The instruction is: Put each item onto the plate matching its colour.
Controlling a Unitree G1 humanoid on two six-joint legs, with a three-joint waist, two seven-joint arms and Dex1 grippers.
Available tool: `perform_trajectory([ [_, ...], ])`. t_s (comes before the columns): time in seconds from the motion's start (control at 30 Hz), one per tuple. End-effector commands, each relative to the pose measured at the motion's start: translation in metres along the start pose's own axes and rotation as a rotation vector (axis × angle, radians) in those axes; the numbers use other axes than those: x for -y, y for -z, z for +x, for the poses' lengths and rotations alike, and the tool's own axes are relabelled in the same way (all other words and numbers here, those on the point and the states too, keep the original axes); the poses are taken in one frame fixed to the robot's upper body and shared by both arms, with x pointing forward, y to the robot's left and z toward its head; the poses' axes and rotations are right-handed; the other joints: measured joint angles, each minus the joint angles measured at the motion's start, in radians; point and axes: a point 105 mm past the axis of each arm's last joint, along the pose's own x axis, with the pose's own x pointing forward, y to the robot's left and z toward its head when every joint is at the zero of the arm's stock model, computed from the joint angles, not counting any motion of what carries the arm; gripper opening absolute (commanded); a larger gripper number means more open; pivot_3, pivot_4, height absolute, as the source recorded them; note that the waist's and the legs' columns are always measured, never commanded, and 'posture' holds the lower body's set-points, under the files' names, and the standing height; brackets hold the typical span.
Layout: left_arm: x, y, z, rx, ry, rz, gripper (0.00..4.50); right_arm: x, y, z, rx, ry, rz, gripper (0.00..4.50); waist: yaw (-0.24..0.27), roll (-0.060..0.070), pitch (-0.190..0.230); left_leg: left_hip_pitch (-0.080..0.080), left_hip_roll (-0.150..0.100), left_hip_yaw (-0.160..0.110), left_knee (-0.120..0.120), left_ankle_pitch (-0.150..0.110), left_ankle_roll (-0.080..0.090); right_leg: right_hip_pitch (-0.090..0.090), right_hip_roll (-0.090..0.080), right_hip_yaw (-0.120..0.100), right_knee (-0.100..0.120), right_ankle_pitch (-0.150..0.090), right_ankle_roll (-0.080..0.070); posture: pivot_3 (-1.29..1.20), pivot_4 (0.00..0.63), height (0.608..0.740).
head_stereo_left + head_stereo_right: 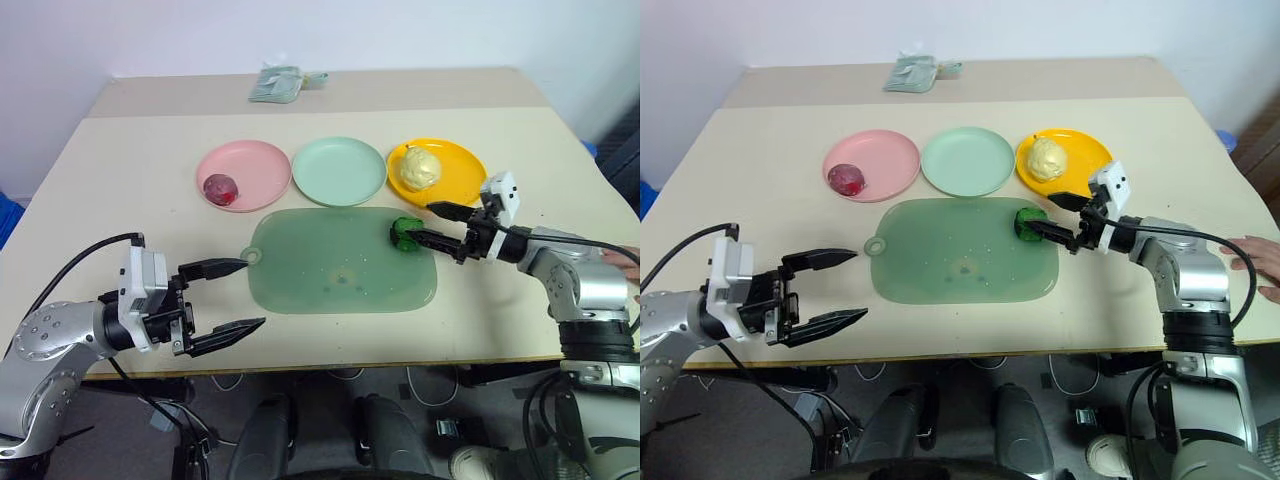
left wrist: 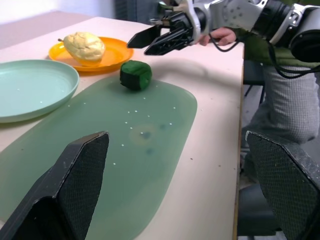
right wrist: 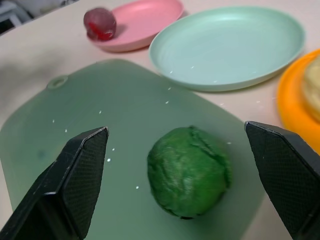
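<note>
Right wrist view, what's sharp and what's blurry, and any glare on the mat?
Right wrist view: the green ball is fairly sharp, the tool's own fingers loom large and soft; the plates behind blur slightly. Left eye view: a pale sheen washes across the green mat, no hard glare.

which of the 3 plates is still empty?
The mint green plate, the middle one. The pink plate holds the dark red fruit and the yellow-orange plate holds the pale yellow pear.

A plain test room or lab: a bare beige table (image 1: 130, 180) against a blank white wall (image 1: 300, 30), cables (image 1: 70, 265) trailing.
</note>
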Motion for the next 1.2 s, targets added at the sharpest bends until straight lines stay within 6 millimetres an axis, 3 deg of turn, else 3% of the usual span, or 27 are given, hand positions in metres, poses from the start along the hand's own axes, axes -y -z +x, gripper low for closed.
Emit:
perform_trajectory([
  [0.03, 0.002, -0.004, -0.001, -0.007, 0.015, 0.016, 4.50, -0.001, 0.005, 0.009, -0.010, -0.011, -0.032, 4.46, 0.000, 0.000, 0.000, 0.000, 0.000, 0.000, 0.000, 0.000, 0.000, 0.000, 0.000, 0.000, 0.000, 0.000, 0.000, 0.00, 0.150, 0.740],
  [0.33, 0.006, -0.003, -0.003, -0.020, -0.004, 0.016, 4.50, 0.006, 0.015, 0.026, -0.032, -0.005, -0.059, 4.46, 0.000, 0.000, 0.000, 0.000, 0.000, 0.001, 0.000, 0.000, 0.000, 0.000, 0.000, 0.001, 0.000, 0.000, 0.000, 0.00, 0.150, 0.740],
  [0.43, 0.007, -0.003, -0.004, -0.022, -0.020, 0.017, 4.50, 0.007, 0.013, 0.029, -0.028, -0.001, -0.069, 3.64, 0.000, 0.000, 0.000, 0.001, 0.000, 0.002, 0.000, 0.000, 0.000, 0.000, 0.000, 0.001, 0.000, 0.000, 0.000, 0.00, 0.150, 0.740],
  [0.5, 0.005, -0.003, -0.004, -0.018, -0.049, 0.020, 4.50, 0.007, 0.012, 0.029, -0.026, -0.001, -0.082, 2.61, 0.001, 0.000, 0.000, 0.001, 0.000, 0.002, 0.000, 0.000, 0.000, 0.000, 0.000, 0.001, 0.000, 0.000, 0.000, 0.00, 0.150, 0.740],
  [0.57, -0.001, -0.003, -0.003, -0.006, -0.119, 0.006, 4.50, 0.006, -0.001, 0.033, 0.014, 0.002, -0.109, 1.98, 0.002, 0.000, 0.000, 0.000, 0.000, 0.002, 0.000, 0.000, 0.000, 0.000, 0.000, 0.001, 0.000, 0.000, 0.000, 0.00, 0.150, 0.740],
  [0.7, -0.016, 0.006, -0.002, -0.030, -0.277, -0.027, 4.50, 0.003, -0.031, 0.046, 0.107, 0.001, -0.163, 1.98, -0.003, 0.000, 0.000, 0.001, 0.000, 0.002, 0.001, 0.000, 0.000, 0.000, 0.000, 0.002, 0.001, 0.000, 0.000, 0.00, 0.150, 0.740],
  [0.87, -0.035, 0.008, 0.001, 0.001, -0.438, -0.073, 4.50, 0.014, -0.067, 0.077, 0.229, 0.101, -0.205, 1.98, -0.004, 0.000, 0.000, 0.003, 0.001, 0.004, 0.000, 0.000, 0.000, 0.000, 0.002, 0.004, 0.003, 0.000, 0.001, 0.00, 0.150, 0.740],
  [1.2, -0.056, 0.015, 0.017, 0.055, -0.645, -0.119, 4.50, 0.031, -0.090, 0.125, 0.317, 0.289, -0.180, 1.98, -0.004, -0.002, -0.001, 0.003, 0.000, 0.007, 0.000, 0.000, 0.000, -0.001, 0.002, 0.006, 0.003, 0.001, 0.002, 0.00, 0.150, 0.740],
])
